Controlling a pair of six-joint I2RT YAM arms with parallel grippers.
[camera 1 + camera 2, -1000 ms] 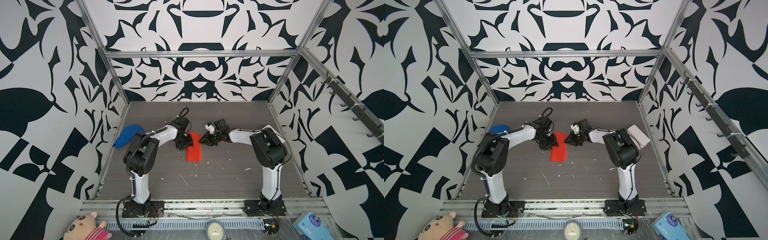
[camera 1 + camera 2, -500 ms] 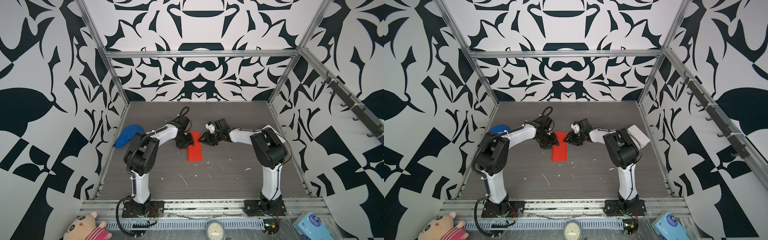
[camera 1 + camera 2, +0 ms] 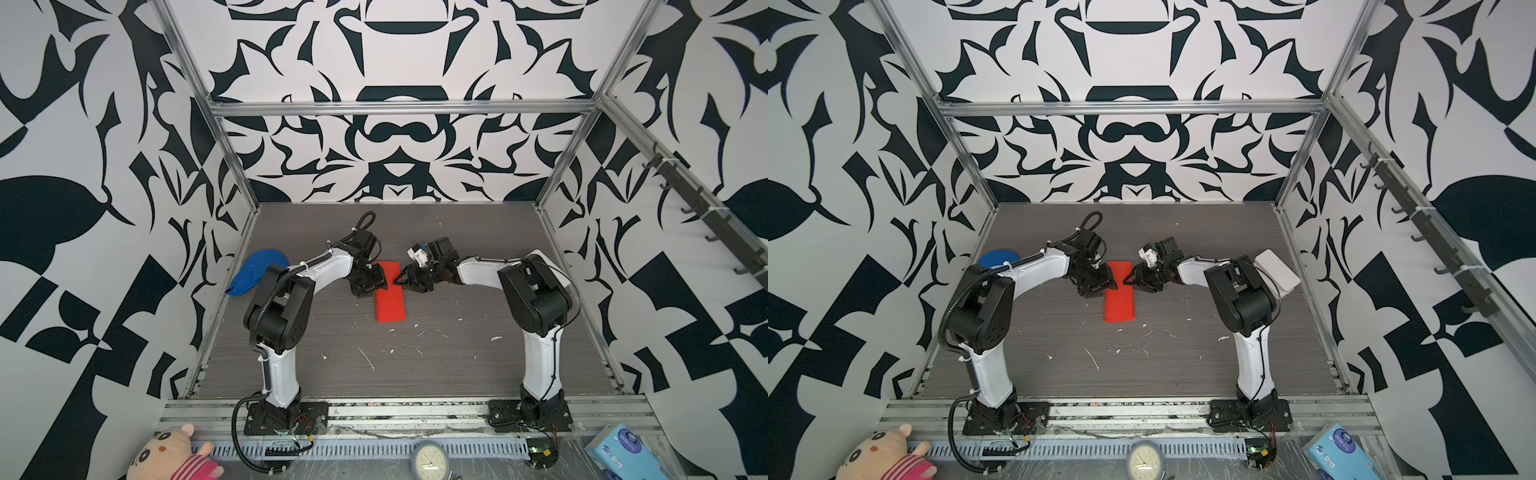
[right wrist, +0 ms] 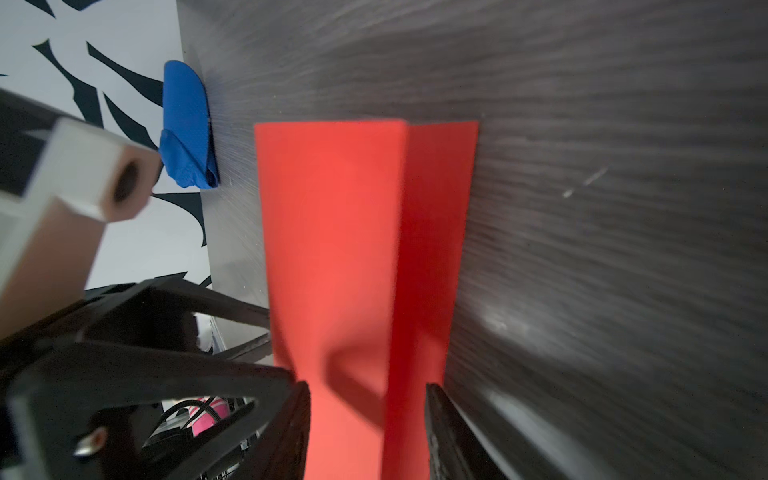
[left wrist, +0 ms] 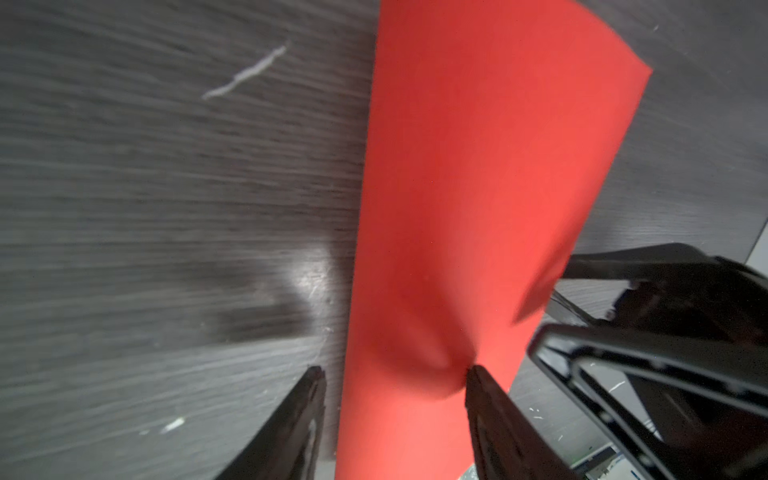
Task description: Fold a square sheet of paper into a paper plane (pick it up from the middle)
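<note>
Paper [image 3: 390, 297] half-folded on table [image 3: 457, 365], far end between left gripper [image 3: 380, 283] and right gripper [image 3: 398, 280]; both jaws part-open, holding nothing. Top layer gapes: press crease flat, avoid dimpling

Right gripper [image 3: 398, 281] jaws spread much wider over the last second, most of it in the first half, tips ending on either side of the paper's [image 3: 390, 301] far end. Left gripper [image 3: 383, 283] jaws widened a little too, one fingertip [image 5: 484, 388] ending pressed into the paper, denting it. Paper shifted only slightly: outline looked a bit skewed in both top views before, straighter after.
</note>
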